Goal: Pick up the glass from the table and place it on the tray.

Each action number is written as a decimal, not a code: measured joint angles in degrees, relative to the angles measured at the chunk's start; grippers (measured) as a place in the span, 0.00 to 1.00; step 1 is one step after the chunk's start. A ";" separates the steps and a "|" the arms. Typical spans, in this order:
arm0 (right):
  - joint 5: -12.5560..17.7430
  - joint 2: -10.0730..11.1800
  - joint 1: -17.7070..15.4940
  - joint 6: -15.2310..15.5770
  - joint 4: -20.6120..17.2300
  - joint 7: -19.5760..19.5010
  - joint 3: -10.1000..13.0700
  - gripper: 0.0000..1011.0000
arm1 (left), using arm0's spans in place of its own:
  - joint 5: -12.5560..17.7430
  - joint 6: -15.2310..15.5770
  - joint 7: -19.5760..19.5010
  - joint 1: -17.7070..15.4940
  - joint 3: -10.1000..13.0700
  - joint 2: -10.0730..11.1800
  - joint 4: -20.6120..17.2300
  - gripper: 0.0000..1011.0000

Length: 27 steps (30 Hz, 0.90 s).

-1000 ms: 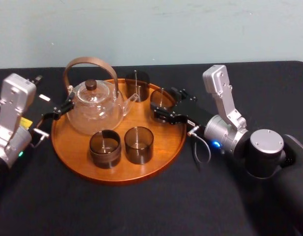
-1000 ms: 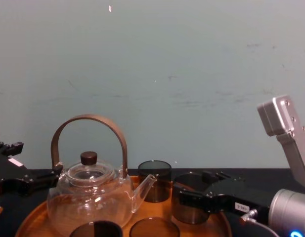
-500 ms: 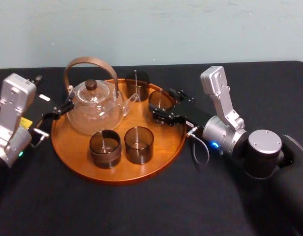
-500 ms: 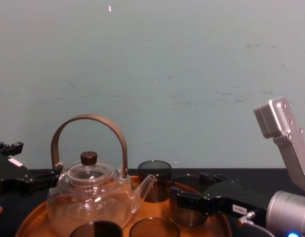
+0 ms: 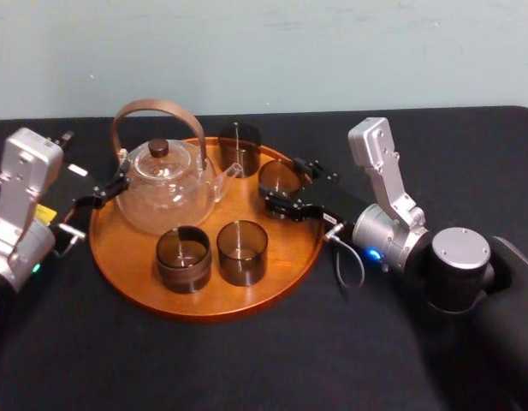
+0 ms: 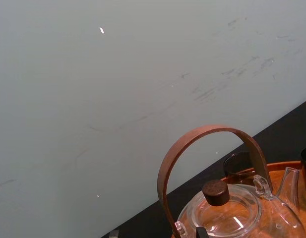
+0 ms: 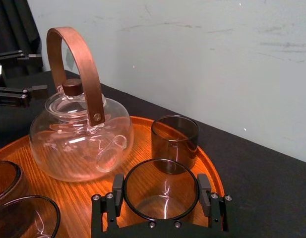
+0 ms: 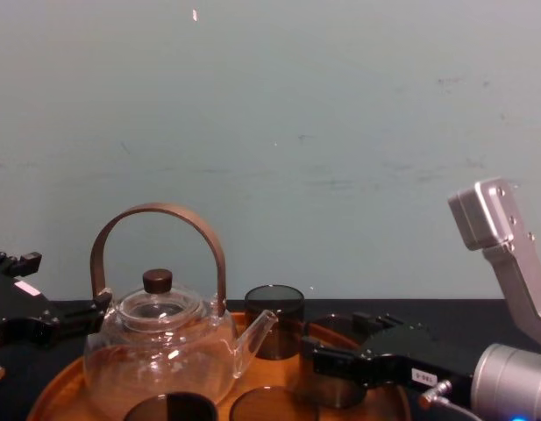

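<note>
Far left, the left gripper [image 5: 109, 190] hangs low over the black table [image 5: 246, 360], just beside the tray's left rim and near the teapot's side; the right wrist view shows its two black fingers [image 7: 14, 91] apart with nothing between them, so it is open and touches nothing.

In the middle lies the round orange-brown wooden tray [image 5: 204, 304], flat on the table; on its back left part stands a clear glass teapot [image 5: 165, 184] with a tall brown hoop handle, a dark knob on its lid, and its spout pointing right.

Three other glasses [image 5: 241, 251], smoky and straight-sided, stand upright on the tray; two are side by side at the front, just apart, and one is at the back, just beyond the spout.

To the right of the spout is the glass [image 5: 279, 178], upright, inside the tray's right back rim; the right gripper [image 5: 282, 183] reaches in from the right and is closed on it, with one finger [image 7: 118, 191] pressed to each side near the rim; whether its base rests on the wood or sits just above it cannot be told.

The silver and black right arm trails off over the table on the right.
</note>
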 joint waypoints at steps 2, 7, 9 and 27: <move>-0.15 0.01 0.07 -0.01 0.04 -0.06 -0.11 0.89 | 0.00 0.00 0.00 0.00 0.00 0.00 0.00 1.00; -0.26 0.00 0.09 0.00 0.06 -0.12 -0.15 0.89 | 0.00 0.00 0.00 0.00 0.00 0.00 0.00 1.00; -0.25 0.01 0.09 0.00 0.05 -0.12 -0.14 0.89 | 0.00 0.00 0.00 0.00 0.00 0.00 0.00 1.00; -0.14 0.03 0.05 0.01 0.02 -0.11 -0.04 0.97 | 0.00 0.00 0.00 0.00 0.00 0.00 0.00 1.00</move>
